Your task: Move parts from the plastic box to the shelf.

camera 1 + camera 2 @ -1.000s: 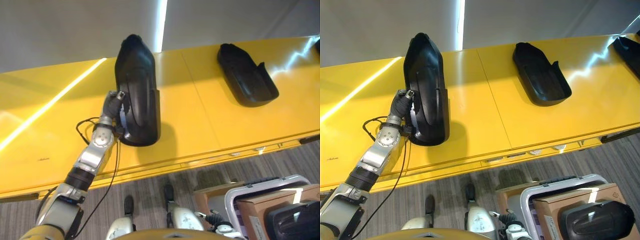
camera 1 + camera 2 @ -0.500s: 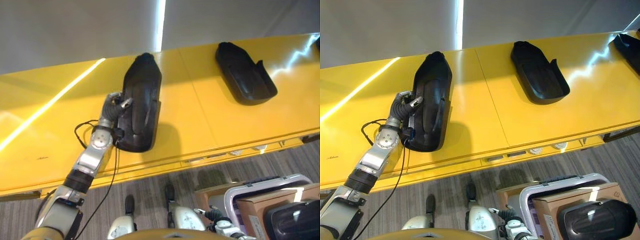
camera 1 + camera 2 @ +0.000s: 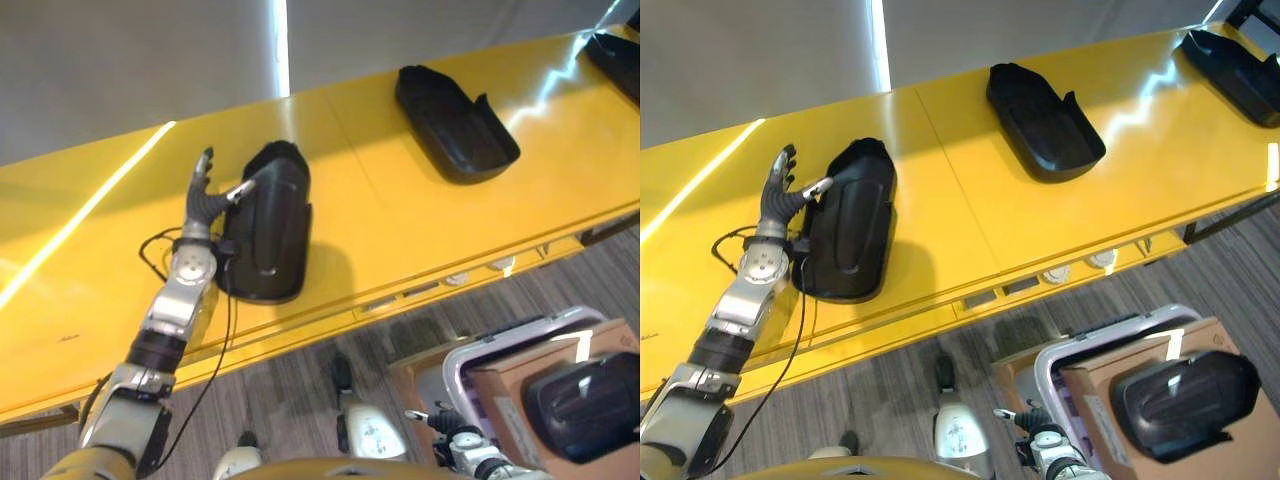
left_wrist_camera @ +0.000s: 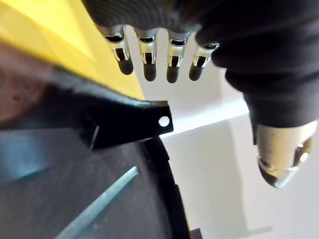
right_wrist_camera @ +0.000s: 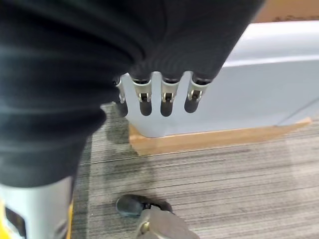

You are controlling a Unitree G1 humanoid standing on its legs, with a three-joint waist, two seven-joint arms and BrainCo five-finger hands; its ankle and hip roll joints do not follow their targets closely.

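Bright overhead light streaks glare across the glossy shelf (image 3: 400, 230).

Silver-grey arms, dark-tipped silver fingers (image 4: 149, 62), ribbed covers.

No text, label, number or sign can be read on anything here.

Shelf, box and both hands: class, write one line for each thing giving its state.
Left hand: open, fingers straight, beside the near part.
Near part: lying flat on the shelf, released.
Second part: lying on the shelf, hollow side up.
Shelf: holding parts.
Plastic box: open, one black part inside.
Right hand: open, idle by the box.
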